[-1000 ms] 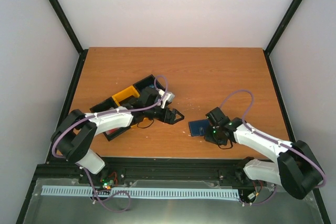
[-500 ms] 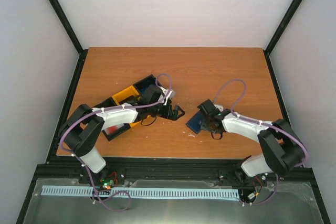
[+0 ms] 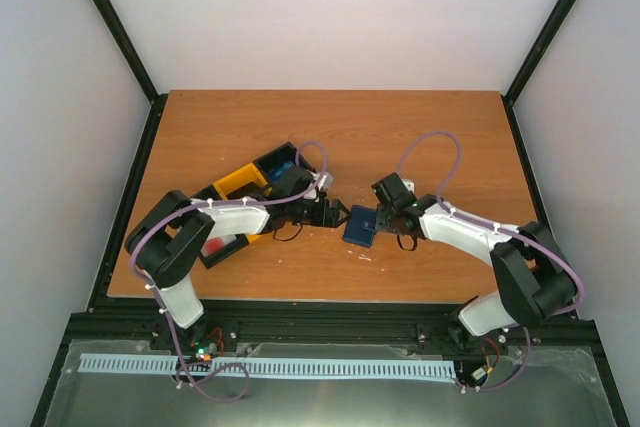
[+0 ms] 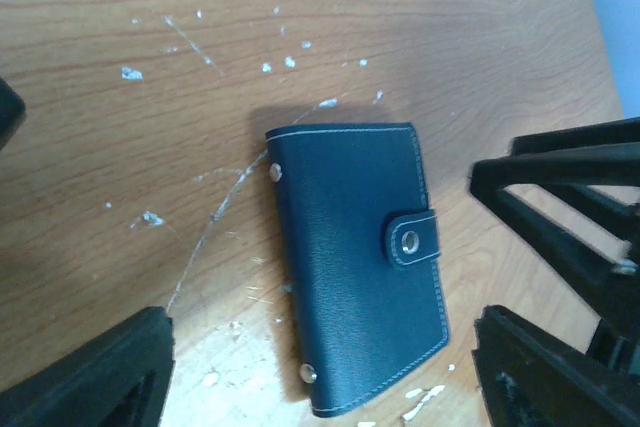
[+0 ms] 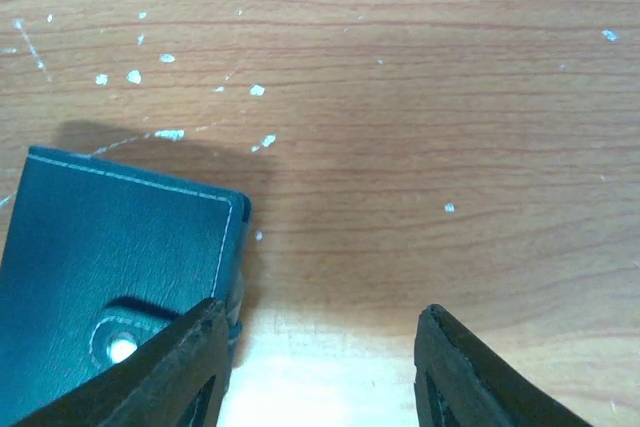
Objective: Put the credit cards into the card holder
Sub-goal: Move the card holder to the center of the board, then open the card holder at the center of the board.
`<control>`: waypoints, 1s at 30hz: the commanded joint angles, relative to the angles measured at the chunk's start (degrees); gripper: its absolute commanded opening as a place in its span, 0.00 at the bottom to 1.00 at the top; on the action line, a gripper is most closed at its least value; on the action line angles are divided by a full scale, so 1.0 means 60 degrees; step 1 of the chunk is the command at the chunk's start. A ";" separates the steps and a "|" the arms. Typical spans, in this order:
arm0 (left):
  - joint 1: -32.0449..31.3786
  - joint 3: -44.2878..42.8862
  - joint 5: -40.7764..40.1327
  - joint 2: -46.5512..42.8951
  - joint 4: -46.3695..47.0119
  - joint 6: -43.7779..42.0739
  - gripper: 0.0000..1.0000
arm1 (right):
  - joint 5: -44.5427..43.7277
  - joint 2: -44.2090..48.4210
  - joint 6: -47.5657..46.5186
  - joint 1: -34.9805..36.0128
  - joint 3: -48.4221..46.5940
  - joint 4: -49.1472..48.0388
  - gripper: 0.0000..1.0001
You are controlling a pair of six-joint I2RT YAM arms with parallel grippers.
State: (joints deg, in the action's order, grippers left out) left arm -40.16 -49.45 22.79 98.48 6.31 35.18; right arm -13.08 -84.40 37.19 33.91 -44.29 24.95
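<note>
**Closed card holder lies between two open sets of fingers**

At the near edge of the desk both arms reach inward. The left arm comes from 8 o'clock and the right arm from 4 o'clock, and their tips face each other near the desk's middle.

The card holder lies flat on the wood between them, folded shut, dark navy with pale stitching. Its snap strap is fastened over one long edge. White flecks dot the wood around it.

The left fingers stand wide apart. Seen from the left wrist, they sit low at 7 and 5 o'clock, with the holder lying in the gap between and ahead of them. Neither finger touches it.

The right fingers are also apart, with mostly bare wood between them and nothing held. Seen from the right wrist, the holder sits at 8 o'clock, and its strapped edge shows just on the inner side of one finger. I cannot tell whether the two touch.

From above, the left fingers are at 9 o'clock of the holder and the right fingers at 3 o'clock, both just beside it.

Farther out, at 10 o'clock of the holder, a black-and-yellow tray lies at an angle, partly under the left arm. Its contents are too small to make out.
</note>
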 commanded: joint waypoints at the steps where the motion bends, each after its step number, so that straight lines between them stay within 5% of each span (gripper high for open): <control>1: -0.0081 -0.0122 0.0284 0.0473 0.0455 0.0858 0.76 | 0.0267 0.0428 -0.0129 0.0206 -0.0312 0.0773 0.52; 7: -0.0085 -0.0152 0.0534 0.0988 0.0533 0.1261 0.59 | 0.1600 -0.0042 0.0179 0.0302 -0.0515 -0.0069 0.52; 13: -0.0085 -0.0285 0.0636 0.1360 0.0411 0.1411 0.58 | 0.1834 -0.0569 0.0462 0.0310 -0.0422 -0.0629 0.50; 20: -0.0089 -0.0444 0.1044 0.1733 0.0454 0.1519 0.54 | 0.2168 -0.0736 0.0681 0.0250 0.0029 -0.1306 0.36; 30: -0.0088 -0.0303 0.1441 0.2088 0.0356 0.1664 0.52 | 0.3228 -0.1008 0.0778 -0.0280 0.0874 -0.2443 0.36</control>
State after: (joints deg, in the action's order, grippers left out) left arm -40.18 -51.48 30.22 108.01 10.96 44.29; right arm 3.01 -88.62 41.19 33.10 -41.41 13.19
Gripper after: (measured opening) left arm 0.525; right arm 0.362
